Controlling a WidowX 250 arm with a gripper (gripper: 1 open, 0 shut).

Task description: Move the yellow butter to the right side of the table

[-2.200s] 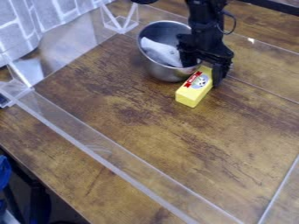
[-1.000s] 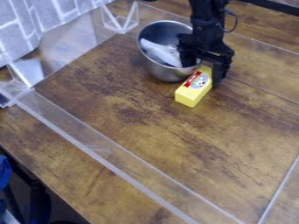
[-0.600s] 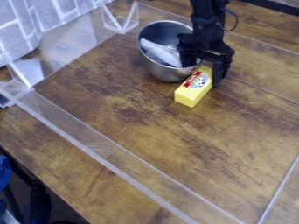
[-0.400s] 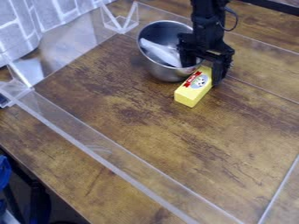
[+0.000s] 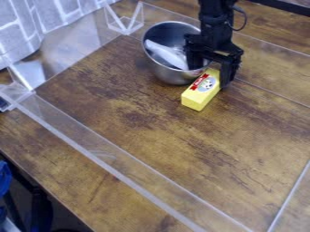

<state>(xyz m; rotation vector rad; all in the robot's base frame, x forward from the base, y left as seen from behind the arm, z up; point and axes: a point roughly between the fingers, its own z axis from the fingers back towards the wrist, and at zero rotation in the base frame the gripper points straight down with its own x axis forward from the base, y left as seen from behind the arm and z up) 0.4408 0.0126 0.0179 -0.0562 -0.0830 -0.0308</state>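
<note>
Butter (image 5: 200, 94), the yellow one, lies on the brown table (image 5: 145, 136), right beside the round silver bowl (image 5: 168, 68). I see its long box tilted on a slant, with a white and red label at the end near my black gripper (image 5: 213, 56). My gripper comes down from the top of the view, next to the bowl, and its low end is at the label end of the butter. I cannot tell how far open it is, or if it has hold of the butter, because the dark parts blend together. Something whitish sits inside the bowl. I also see clear plastic panels (image 5: 115, 169) along the left side of the table, and a silvery, crinkly thing (image 5: 49, 32) in the top left corner.
</note>
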